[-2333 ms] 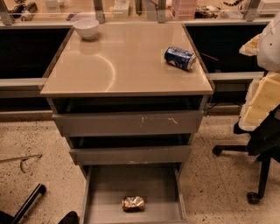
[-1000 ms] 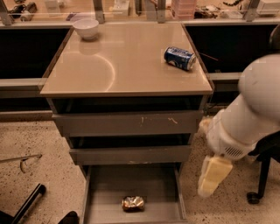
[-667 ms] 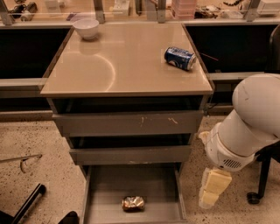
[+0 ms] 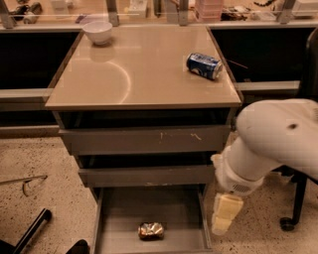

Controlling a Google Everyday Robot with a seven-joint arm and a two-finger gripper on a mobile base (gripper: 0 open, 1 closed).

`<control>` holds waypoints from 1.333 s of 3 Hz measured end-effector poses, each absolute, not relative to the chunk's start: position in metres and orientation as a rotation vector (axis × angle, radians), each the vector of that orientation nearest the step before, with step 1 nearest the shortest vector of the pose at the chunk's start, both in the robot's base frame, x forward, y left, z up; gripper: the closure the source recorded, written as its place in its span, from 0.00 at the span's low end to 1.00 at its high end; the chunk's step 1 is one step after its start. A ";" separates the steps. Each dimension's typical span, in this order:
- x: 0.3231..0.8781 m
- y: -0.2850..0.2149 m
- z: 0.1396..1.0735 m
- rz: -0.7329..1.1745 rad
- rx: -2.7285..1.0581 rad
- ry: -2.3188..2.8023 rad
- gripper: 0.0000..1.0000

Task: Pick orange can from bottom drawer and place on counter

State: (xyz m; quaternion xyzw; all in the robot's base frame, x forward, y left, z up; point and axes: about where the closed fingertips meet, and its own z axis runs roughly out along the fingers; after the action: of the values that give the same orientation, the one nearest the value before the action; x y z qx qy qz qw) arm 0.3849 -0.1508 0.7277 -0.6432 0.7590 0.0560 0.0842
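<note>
The orange can [image 4: 151, 230], dented and shiny, lies on its side on the grey floor of the open bottom drawer [image 4: 124, 213], near its front middle. My gripper [image 4: 224, 216] hangs from the big white arm [image 4: 268, 144], pointing down just outside the drawer's right wall, to the right of the can and a little above it. It holds nothing that I can see. The beige counter [image 4: 144, 79] tops the grey cabinet above.
A blue and white can [image 4: 204, 65] lies on the counter's right side and a white bowl [image 4: 97, 31] stands at its back left. A cluttered ledge [image 4: 149, 10] runs behind. A chair base [image 4: 293, 213] stands at right, a black bar [image 4: 31, 232] at lower left.
My arm has swung in from the right edge and come down and left, bringing the gripper low beside the drawer's right wall. The can has not moved.
</note>
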 end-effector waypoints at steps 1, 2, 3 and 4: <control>0.411 -0.117 0.652 0.180 -1.988 2.207 0.00; 0.435 -0.090 0.583 0.184 -1.998 2.143 0.00; 0.448 -0.082 0.581 0.168 -1.960 2.103 0.00; 0.448 -0.082 0.581 0.168 -1.960 2.103 0.00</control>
State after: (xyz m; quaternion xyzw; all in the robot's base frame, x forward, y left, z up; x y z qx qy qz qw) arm 0.4484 -0.0823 0.5809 -0.6748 0.7240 0.0577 0.1309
